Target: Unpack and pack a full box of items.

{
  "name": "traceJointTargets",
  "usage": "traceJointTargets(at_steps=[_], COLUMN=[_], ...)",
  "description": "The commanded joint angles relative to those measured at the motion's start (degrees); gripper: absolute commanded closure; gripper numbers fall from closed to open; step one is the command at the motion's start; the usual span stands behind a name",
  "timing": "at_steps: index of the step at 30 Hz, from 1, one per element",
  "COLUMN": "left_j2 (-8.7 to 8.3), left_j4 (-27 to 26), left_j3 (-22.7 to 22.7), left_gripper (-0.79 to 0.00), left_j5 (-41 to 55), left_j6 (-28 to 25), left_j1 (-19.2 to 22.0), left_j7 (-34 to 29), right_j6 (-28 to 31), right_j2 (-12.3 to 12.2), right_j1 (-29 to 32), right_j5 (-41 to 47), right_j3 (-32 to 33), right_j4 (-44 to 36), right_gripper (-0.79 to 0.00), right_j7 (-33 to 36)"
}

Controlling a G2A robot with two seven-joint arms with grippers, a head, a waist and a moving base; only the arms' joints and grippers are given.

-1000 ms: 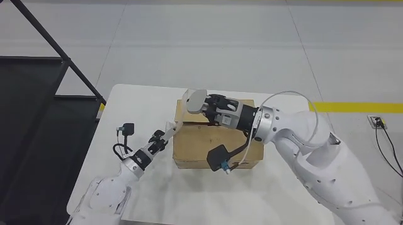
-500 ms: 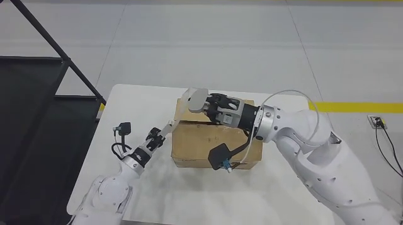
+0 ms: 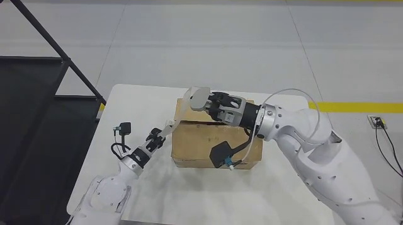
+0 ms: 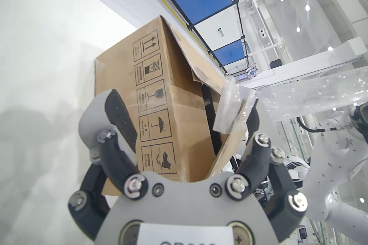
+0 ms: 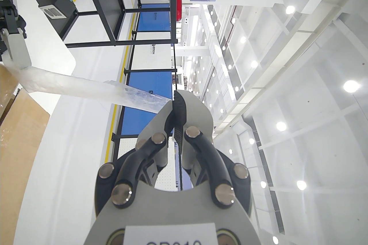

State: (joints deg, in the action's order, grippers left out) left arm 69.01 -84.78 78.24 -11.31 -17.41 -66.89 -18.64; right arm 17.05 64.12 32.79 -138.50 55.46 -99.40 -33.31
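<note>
While its dark rubber pads stand wide apart, the left gripper (image 4: pixel 184 111) straddles the near left top corner of the box (image 4: pixel 149 91). One finger lies along the printed side and the other sits behind a raised flap (image 4: pixel 227 148) with a torn, ragged edge. Nothing is pinched between them. The box is brown corrugated cardboard, squarish, and sits in the middle of the smooth white table (image 3: pixel 141 108) with rounded corners. A crumpled, glossy strip of clear tape (image 5: pixel 86 86) sticks to that flap's tip. From there it stretches taut and slightly twisted up and away over the box's top. At its far end the right gripper (image 5: pixel 174 102) hovers above the box's far left edge. Its white fingers are pressed together, clamping the tape's free end between the ribbed black pads. Beyond the table lies pale, shiny floor crossed by a yellow line (image 3: pixel 352 106), and a black metal frame (image 3: pixel 56 55) stands off to the left.
</note>
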Motion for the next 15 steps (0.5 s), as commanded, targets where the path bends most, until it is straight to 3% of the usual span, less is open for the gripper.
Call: traceJointTargets(at_steps=[1, 2, 5, 7, 15], left_j2=[0.03, 0.06, 0.11, 0.13, 0.17], left_j4=[0.3, 0.4, 0.7, 0.8, 1.2], left_j3=[-0.2, -0.3, -0.5, -0.5, -0.2], left_gripper=[-0.616, -0.542, -0.496, -0.422, -0.422], left_j5=[-1.0, -1.1, -1.1, -0.9, 0.1], left_j6=[0.3, 0.3, 0.3, 0.2, -0.2], left_j1=[0.2, 0.3, 0.4, 0.4, 0.4], left_j7=[0.5, 0.6, 0.7, 0.8, 0.8], right_j6=[0.0, 0.1, 0.1, 0.1, 0.4], right_j2=[0.0, 0.0, 0.0, 0.0, 0.2], right_j1=[0.1, 0.1, 0.1, 0.1, 0.0], right_j5=[0.0, -0.1, -0.2, -0.3, -0.3], right_j3=[0.1, 0.1, 0.2, 0.2, 0.1], right_j4=[0.0, 0.0, -0.1, -0.1, 0.0], right_gripper=[0.0, 0.0, 0.0, 0.0, 0.0], right_j7=[-0.1, -0.1, 0.0, -0.1, -0.1])
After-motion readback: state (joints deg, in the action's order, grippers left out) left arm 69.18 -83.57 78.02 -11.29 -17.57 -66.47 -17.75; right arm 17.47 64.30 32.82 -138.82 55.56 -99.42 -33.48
